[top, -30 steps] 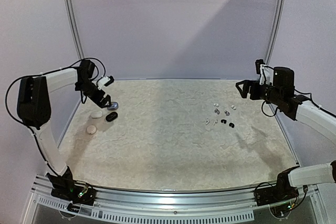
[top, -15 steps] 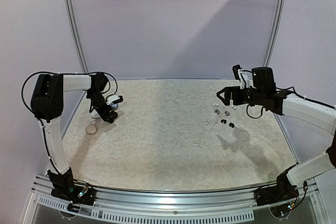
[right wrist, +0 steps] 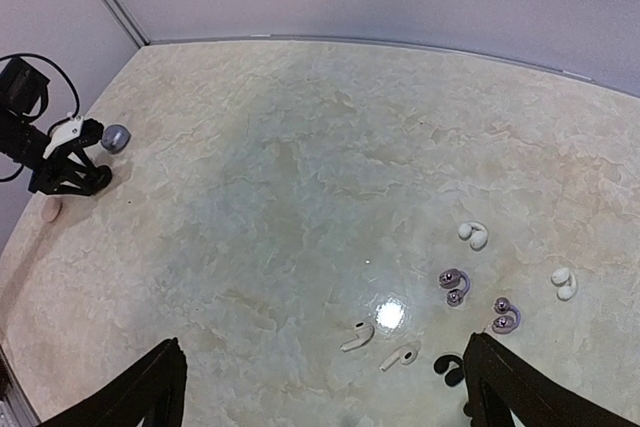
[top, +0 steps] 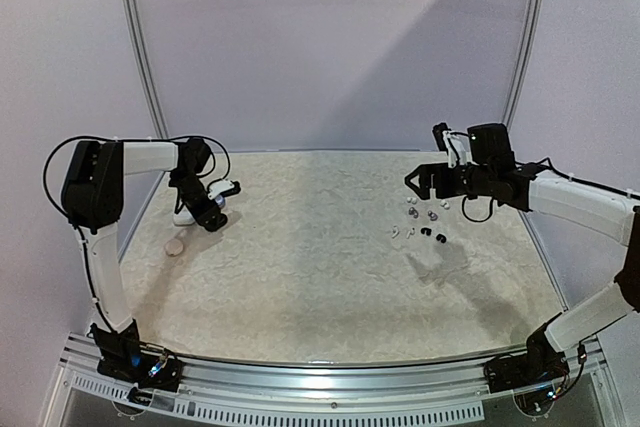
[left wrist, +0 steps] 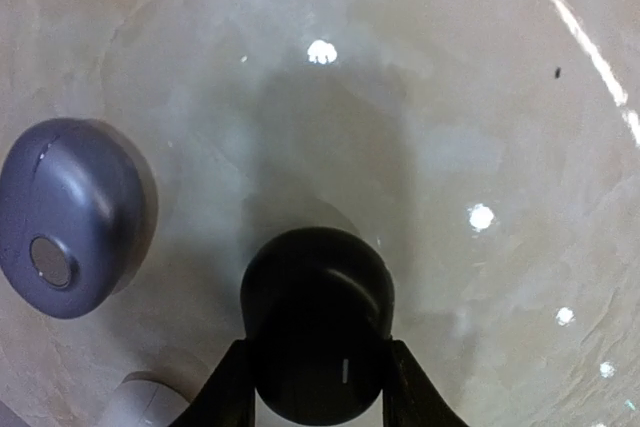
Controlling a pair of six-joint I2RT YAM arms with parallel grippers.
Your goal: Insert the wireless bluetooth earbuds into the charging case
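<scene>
In the left wrist view my left gripper (left wrist: 318, 352) has a finger pressed against each side of a black charging case (left wrist: 315, 282) lying on the table. From above, that gripper (top: 211, 218) is down at the far left. The wireless earbuds (top: 425, 222) lie scattered at the right: white clip-shaped ones (right wrist: 473, 235), silvery-purple ones (right wrist: 453, 285), white stemmed ones (right wrist: 356, 336) and black ones (right wrist: 447, 367). My right gripper (top: 421, 182) hovers above them, open and empty, its fingers (right wrist: 160, 377) wide apart.
A blue-grey case (left wrist: 72, 215) lies just behind the black one. A white case (top: 183, 217) and a beige case (top: 174, 245) lie close by. The table's raised rail (top: 150, 107) runs behind the left arm.
My left gripper came down over the black case and closed onto its sides. The right arm swung left, and its open gripper now hangs over the earbuds.
</scene>
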